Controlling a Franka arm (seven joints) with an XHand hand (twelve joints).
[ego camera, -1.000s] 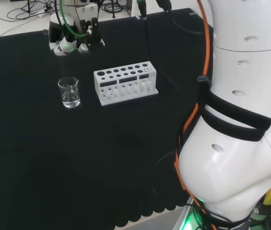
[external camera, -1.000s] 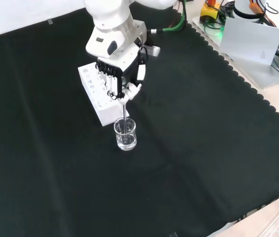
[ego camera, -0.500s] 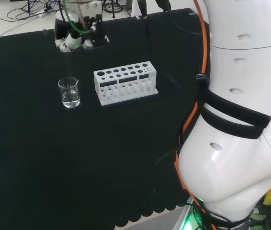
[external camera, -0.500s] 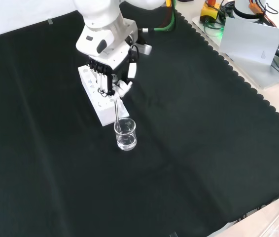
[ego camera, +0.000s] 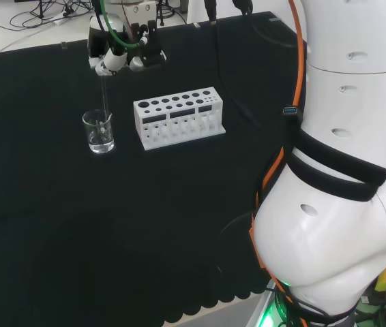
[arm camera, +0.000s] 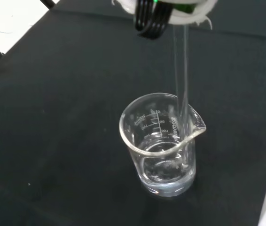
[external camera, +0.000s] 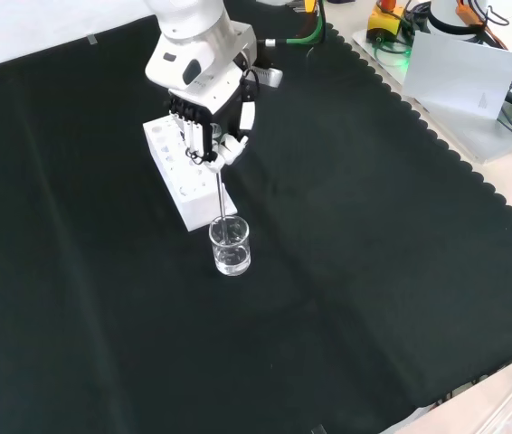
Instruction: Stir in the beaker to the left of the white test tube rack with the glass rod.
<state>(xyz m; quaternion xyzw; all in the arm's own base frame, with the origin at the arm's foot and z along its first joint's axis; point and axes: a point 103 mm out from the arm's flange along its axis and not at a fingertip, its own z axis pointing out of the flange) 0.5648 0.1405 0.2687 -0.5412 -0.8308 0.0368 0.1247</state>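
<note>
Beaker (external camera: 230, 246) unmoved at centre-left of the front view; hand (external camera: 211, 136), fingers clenched on the glass rod (external camera: 223, 201), has shifted right, rod tip inside.

In the head view, the beaker (ego camera: 99, 132) stands on the counter (ego camera: 77, 225) just left of the test tube rack (ego camera: 179, 117), the glass rod (ego camera: 104, 95) reaching down into it.
</note>
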